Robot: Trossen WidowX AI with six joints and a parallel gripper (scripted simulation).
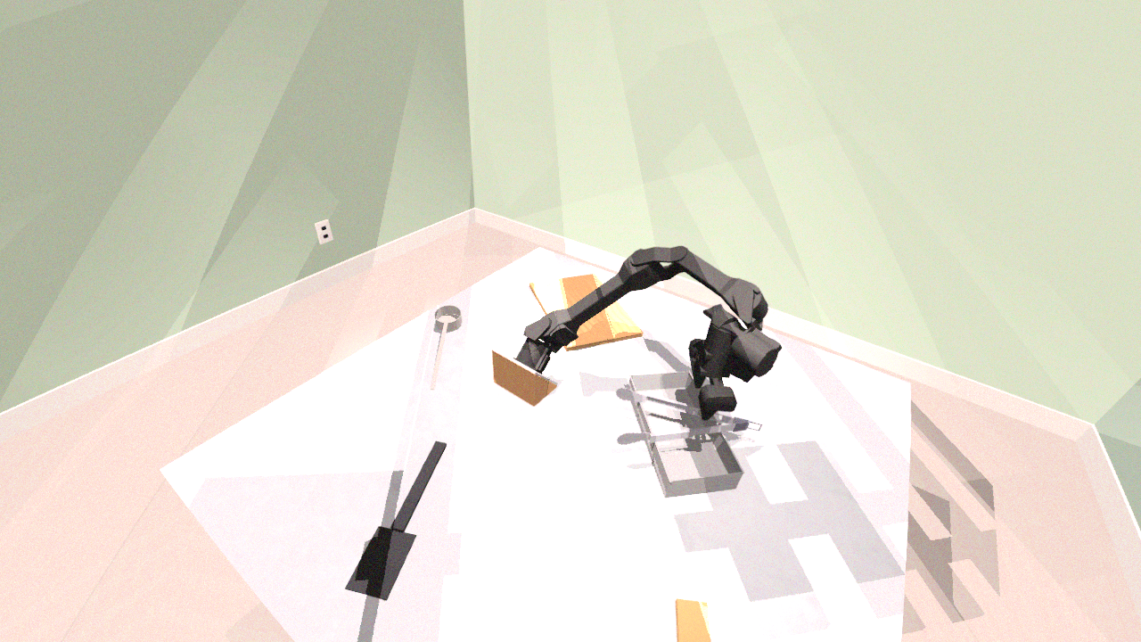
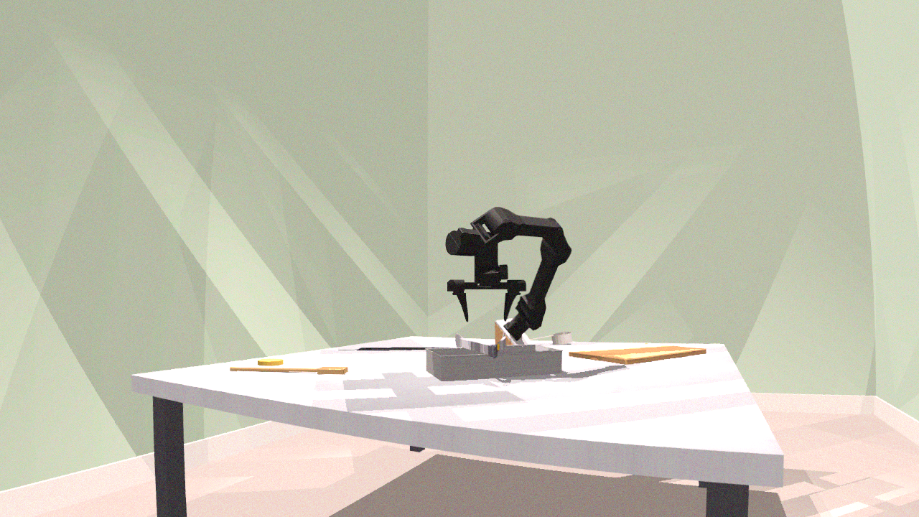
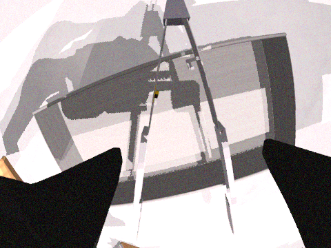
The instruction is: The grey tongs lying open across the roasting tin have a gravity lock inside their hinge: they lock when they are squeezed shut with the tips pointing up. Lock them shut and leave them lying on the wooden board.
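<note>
The grey tongs (image 1: 669, 435) (image 2: 475, 347) (image 3: 176, 12) lie spread open across the roasting tin (image 1: 701, 483) (image 2: 462, 367) (image 3: 283, 86). Their hinge overhangs one long wall; their tips pass over the opposite wall, towards the arm's base. A small yellow mark (image 3: 156, 94) is on one tong arm. My gripper (image 1: 703, 400) (image 2: 486, 319) (image 3: 195, 151) is open and empty, pointing down above the tin. In the wrist view its fingers stand outside both tong arms, touching neither. The wooden board (image 1: 578, 289) (image 2: 642, 354) (image 3: 7, 170) lies flat; the arm partly hides it in the top view.
A brown panel (image 1: 518, 382) stands at the arm's base. A black spatula (image 1: 382, 558) and a ring-headed utensil (image 2: 562, 338) with a thin handle (image 1: 538, 298) lie on the table (image 1: 518, 511). A wooden utensil (image 1: 692, 622) (image 2: 332, 370) and yellow disc (image 2: 269, 362) lie left of the tin in the exterior view.
</note>
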